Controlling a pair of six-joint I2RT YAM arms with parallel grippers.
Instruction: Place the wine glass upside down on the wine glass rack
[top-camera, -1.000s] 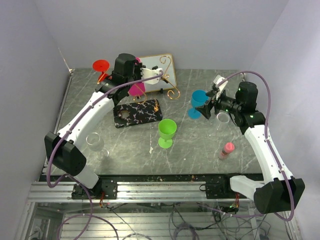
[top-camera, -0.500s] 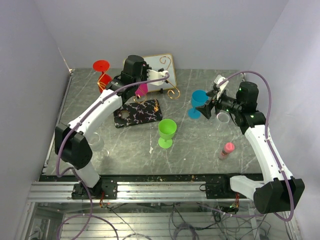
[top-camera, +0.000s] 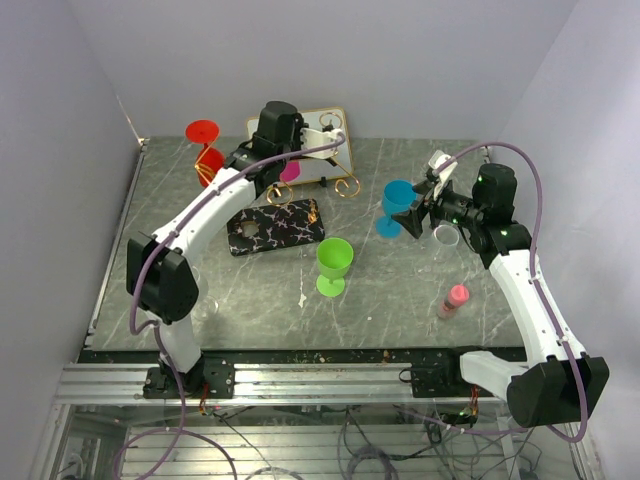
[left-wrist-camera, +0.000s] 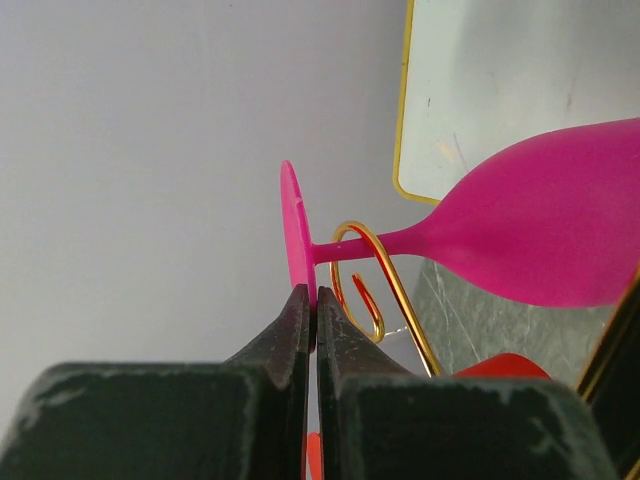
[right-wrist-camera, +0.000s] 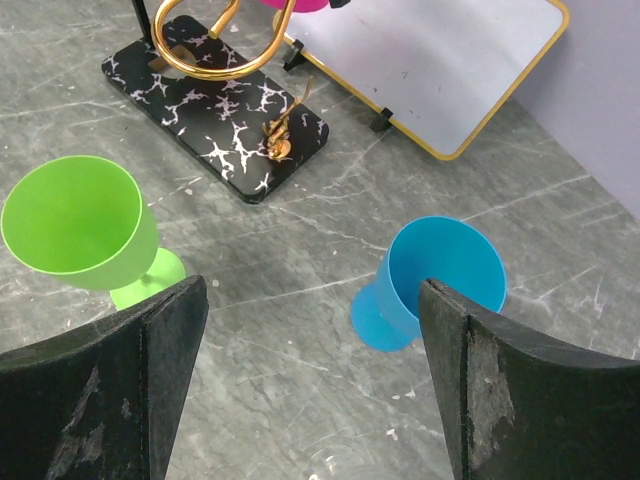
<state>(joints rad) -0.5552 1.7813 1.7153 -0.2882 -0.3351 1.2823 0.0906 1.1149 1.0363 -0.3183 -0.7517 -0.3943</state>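
Observation:
My left gripper (left-wrist-camera: 312, 305) is shut on the rim of the pink wine glass's (left-wrist-camera: 540, 240) foot. The gold curl of the wine glass rack (left-wrist-camera: 365, 270) crosses the glass's stem; I cannot tell whether they touch. From above, the pink bowl (top-camera: 290, 172) shows under my left wrist, over the rack's gold wire (top-camera: 345, 186) and behind its black marbled base (top-camera: 275, 228). A red glass (top-camera: 203, 135) sits foot-up at the rack's left end. My right gripper (right-wrist-camera: 312, 290) hangs open and holds nothing, above the table beside a blue glass (right-wrist-camera: 440, 280).
A gold-rimmed white tray (top-camera: 325, 118) leans behind the rack. A green glass (top-camera: 334, 262) stands mid-table and the blue glass (top-camera: 397, 205) to its right. Clear glasses sit at the near left (top-camera: 190, 285) and under my right wrist (top-camera: 447, 235). A small pink bottle (top-camera: 454, 298) stands at the right.
My left arm has swung right and toward the back, carrying the pink glass along the rack. The right arm has not moved.

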